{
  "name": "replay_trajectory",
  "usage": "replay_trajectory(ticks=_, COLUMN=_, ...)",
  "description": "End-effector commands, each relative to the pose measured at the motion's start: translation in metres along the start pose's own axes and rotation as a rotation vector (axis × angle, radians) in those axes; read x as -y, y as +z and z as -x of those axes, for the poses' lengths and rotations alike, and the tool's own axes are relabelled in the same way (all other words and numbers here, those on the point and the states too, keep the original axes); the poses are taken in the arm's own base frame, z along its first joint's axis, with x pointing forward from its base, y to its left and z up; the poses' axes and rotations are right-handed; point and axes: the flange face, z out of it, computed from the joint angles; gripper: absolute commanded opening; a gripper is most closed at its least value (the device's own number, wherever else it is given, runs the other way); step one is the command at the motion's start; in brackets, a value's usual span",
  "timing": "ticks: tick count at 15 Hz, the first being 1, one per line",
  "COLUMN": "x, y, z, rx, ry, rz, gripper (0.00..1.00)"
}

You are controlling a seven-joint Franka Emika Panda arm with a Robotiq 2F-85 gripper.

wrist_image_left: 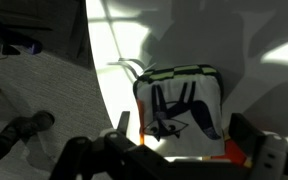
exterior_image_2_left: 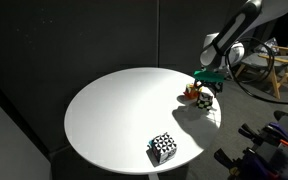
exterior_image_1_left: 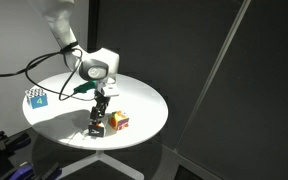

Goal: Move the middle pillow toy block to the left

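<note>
White cube [wrist_image_left: 179, 100] fills the wrist view's lower centre, below the open gripper [wrist_image_left: 179, 135], which isn't holding it. Orange cube [exterior_image_1_left: 120, 122] sits just beside it.

The middle pillow toy block [wrist_image_left: 179, 100] is a small soft cube, mostly white with black and green patches. It sits upright on the white bench [exterior_image_1_left: 149, 100], near its rim.
</note>
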Motion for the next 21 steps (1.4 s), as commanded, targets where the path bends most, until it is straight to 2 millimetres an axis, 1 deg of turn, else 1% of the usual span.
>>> replay_trajectory(ticks=1, x=-0.003, y=-0.014, z=0.003, rx=-0.004, ry=-0.029, rz=-0.023, gripper=1.00)
replay_trajectory(ticks=6, x=-0.001, y=-0.047, z=0.021, rx=-0.010, ry=-0.143, rz=-0.077, gripper=1.00)
replay_trajectory(ticks=9, x=0.000, y=-0.063, z=0.037, rx=-0.016, ry=-0.279, rz=-0.086, gripper=1.00)
replay_trajectory(ticks=11, x=0.003, y=-0.071, z=0.051, rx=-0.015, ry=-0.395, rz=-0.085, gripper=1.00)
replay_trajectory(ticks=14, x=0.009, y=-0.079, z=0.074, rx=-0.032, ry=-0.555, rz=-0.074, gripper=1.00)
replay_trajectory(ticks=18, x=0.016, y=-0.083, z=0.114, rx=-0.049, ry=-0.774, rz=-0.059, gripper=1.00)
replay_trajectory(ticks=21, x=0.016, y=-0.084, z=0.140, rx=-0.066, ry=-0.938, rz=-0.040, gripper=1.00)
